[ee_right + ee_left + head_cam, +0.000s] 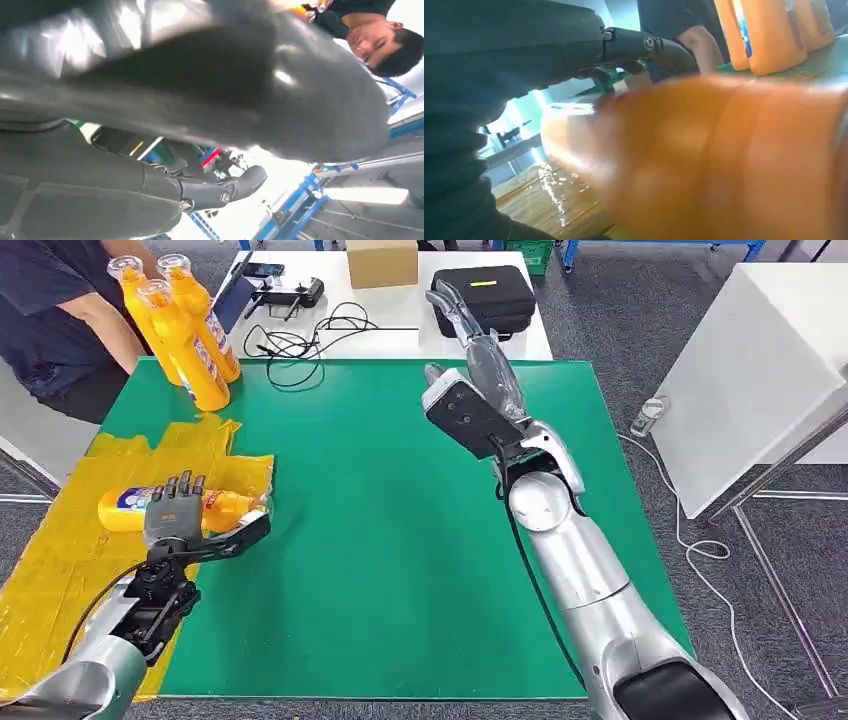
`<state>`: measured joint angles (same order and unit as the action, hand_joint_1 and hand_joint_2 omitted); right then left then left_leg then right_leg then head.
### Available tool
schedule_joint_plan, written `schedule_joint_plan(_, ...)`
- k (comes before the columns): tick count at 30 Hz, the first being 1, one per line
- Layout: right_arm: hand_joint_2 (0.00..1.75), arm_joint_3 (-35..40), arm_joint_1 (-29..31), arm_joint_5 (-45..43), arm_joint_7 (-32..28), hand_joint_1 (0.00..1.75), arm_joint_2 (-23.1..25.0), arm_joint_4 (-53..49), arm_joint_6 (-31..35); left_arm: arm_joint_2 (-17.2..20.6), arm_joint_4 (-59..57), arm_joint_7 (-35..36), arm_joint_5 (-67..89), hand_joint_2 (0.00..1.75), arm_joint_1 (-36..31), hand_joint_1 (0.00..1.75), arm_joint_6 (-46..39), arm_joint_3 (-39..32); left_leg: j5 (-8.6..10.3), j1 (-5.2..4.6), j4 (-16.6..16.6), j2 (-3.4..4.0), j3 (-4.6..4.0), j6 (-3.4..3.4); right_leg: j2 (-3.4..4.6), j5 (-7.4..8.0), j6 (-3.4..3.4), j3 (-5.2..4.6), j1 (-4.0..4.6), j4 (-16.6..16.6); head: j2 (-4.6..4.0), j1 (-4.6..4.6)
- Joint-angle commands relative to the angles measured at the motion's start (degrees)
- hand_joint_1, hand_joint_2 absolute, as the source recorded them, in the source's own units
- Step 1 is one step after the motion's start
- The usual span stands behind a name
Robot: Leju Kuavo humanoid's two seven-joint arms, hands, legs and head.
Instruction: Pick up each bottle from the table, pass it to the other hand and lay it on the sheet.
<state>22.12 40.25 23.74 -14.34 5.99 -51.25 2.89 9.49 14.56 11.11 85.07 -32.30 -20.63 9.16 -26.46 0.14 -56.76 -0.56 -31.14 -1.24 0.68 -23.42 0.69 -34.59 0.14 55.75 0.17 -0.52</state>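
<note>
Near table's left edge, on sheet point(60, 540): bottle point(125, 506) lying flat, left hand point(176, 510) open beside it, so laying-down step judged nearly done, release under way; right hand point(480, 365) raised mid-table, fingers apart, holding nothing; head view places three bottles point(185, 330) at far-left corner, left wrist view blurred orange.

Orange bottle point(125, 506) w/ blue-white label; yellow sheet point(60, 540); green table point(400, 540); dk grey left robot hand point(172, 510).
</note>
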Motion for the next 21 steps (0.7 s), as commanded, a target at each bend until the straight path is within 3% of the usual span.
schedule_joint_plan(1, 0.0, 0.18, 1.14, -2.18, -1.01, 0.0, -1.09, 4.05, -0.97, -0.27, -2.33, -3.01, -1.26, 1.75, -2.69, 0.0, -1.64, -3.13, -0.06, 0.05, 0.0, -0.04, 0.15, 0.04, -0.12, -0.07, 0.04, 0.2, 0.05, -0.04, 0.0, 0.0)
schedule_joint_plan(5, 0.0, -0.59, -0.36, -1.46, -1.23, 0.0, -0.61, 1.95, 5.15, -1.28, -1.23, -9.08, -6.71, 1.75, -2.51, 0.0, -6.89, -8.23, -0.06, 0.03, 0.01, -0.07, 0.18, 0.05, -0.16, -0.09, 0.04, 0.22, 0.03, -0.03, 0.0, 0.02)
schedule_joint_plan(7, 0.0, -1.5, -1.69, -2.98, -1.33, 0.0, -0.8, 0.75, 6.31, -2.35, 0.14, -18.61, -14.92, 1.75, -2.59, 0.0, -11.65, -14.86, -0.06, 0.05, 0.01, -0.1, 0.17, 0.06, -0.19, -0.09, 0.04, 0.23, 0.06, -0.05, 0.0, 0.0)
schedule_joint_plan(8, 0.0, -1.5, -1.69, -2.98, -1.33, 0.0, -0.8, 0.75, 6.31, -2.35, 0.14, -18.61, -14.92, 1.75, -2.59, 0.0, -11.65, -14.86, -0.03, 0.03, 0.01, -0.13, 0.1, 0.04, -0.2, -0.07, 0.03, 0.16, 0.04, -0.04, 0.0, 0.0)
schedule_joint_plan(10, 0.0, -0.99, -2.05, -2.97, -2.82, 0.0, -1.93, 1.68, 7.96, -4.37, 3.24, -38.33, -32.06, 1.75, -2.91, 0.0, -11.88, -26.29, -0.04, 0.04, 0.0, -0.17, 0.14, 0.05, -0.25, -0.09, 0.04, 0.2, 0.05, -0.04, 0.0, 0.0)
schedule_joint_plan(11, 0.0, -0.99, -2.05, -2.96, -2.83, 0.0, -2.0, 1.76, 7.96, -4.32, 3.24, -38.33, -32.08, 1.75, -3.01, 0.0, -11.79, -26.26, -0.01, 0.05, -0.01, -0.14, 0.05, 0.03, -0.21, -0.04, 0.03, 0.12, 0.06, -0.05, -0.02, 0.0)
schedule_joint_plan(12, 0.0, -0.6, -1.7, -3.67, -3.75, 0.0, -2.42, 3.1, 6.07, -5.3, 5.77, -46.49, -41.24, 1.75, -3.25, 0.0, -5.31, -30.31, -0.05, 0.05, -0.04, -0.2, 0.13, 0.04, -0.31, -0.1, 0.06, 0.22, 0.07, -0.04, -0.02, 0.0)
schedule_joint_plan(13, 0.0, -0.52, -1.36, -4.09, -4.26, 0.0, -2.58, 4.34, 4.95, -5.66, 7.42, -48.73, -46.24, 1.75, -3.53, 0.0, -0.63, -31.4, -0.01, 0.04, -0.04, -0.16, 0.04, 0.02, -0.26, -0.05, 0.05, 0.09, 0.05, -0.03, -0.02, 0.0)
schedule_joint_plan(14, 0.0, -0.66, -1.22, -4.36, -4.96, 0.0, -2.54, 5.19, 4.82, -5.64, 8.62, -47.78, -46.96, 0.0, -3.58, 0.0, 0.05, -30.46, -0.04, 0.06, -0.07, -0.26, 0.11, 0.04, -0.39, -0.12, 0.07, 0.21, 0.08, -0.01, -0.02, 0.0)
schedule_joint_plan(15, 0.0, -0.81, -1.11, -5.48, -5.04, 0.0, -2.49, 6.29, 2.95, -6.82, 13.95, -51.11, -54.69, 0.0, -2.74, 0.0, 6.58, -31.64, -0.02, 0.05, -0.07, -0.2, 0.06, 0.03, -0.32, -0.08, 0.05, 0.13, 0.07, -0.01, 0.0, 0.0)
schedule_joint_plan(19, 0.0, -0.56, -1.35, -6.9, -6.84, 0.0, -2.1, 9.76, 1.36, -7.39, 25.42, -51.11, -68.74, 0.0, 0.65, 0.0, 8.67, -23.45, -0.03, 0.07, -0.05, -0.17, 0.1, 0.04, -0.3, -0.07, 0.05, 0.16, 0.09, -0.05, 0.0, 0.02)
schedule_joint_plan(21, 0.0, -0.52, -1.54, -6.96, -7.13, 0.0, -2.08, 9.89, 1.42, -7.53, 25.27, -51.11, -68.86, 0.0, 0.52, 0.0, 8.41, -23.08, -0.05, 0.05, 0.0, -0.15, 0.19, 0.04, -0.27, -0.09, 0.06, 0.24, 0.07, -0.08, 0.0, 0.0)
